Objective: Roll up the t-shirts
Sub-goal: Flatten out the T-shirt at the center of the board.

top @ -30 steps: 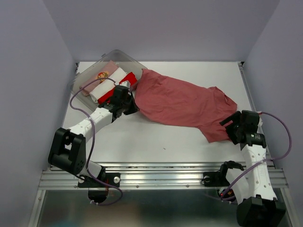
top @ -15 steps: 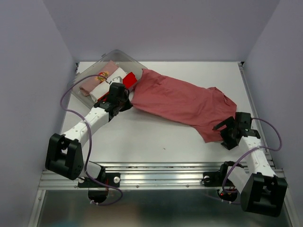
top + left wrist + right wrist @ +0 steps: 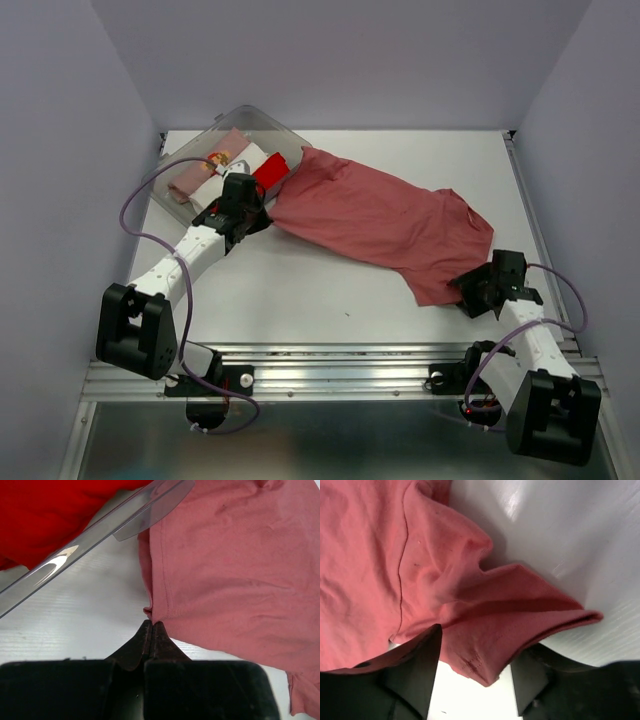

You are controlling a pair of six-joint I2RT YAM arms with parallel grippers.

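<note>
Brick-red t-shirt, hem in clenched left fingers, corner between spread right fingers.

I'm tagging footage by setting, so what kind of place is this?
Probably a robot lab test cell, not a home: plain grey walls box in a white table, two arms are bolted to a metal rail, and a brick-red t-shirt lies beside a clear tub of rolled tees.
</note>
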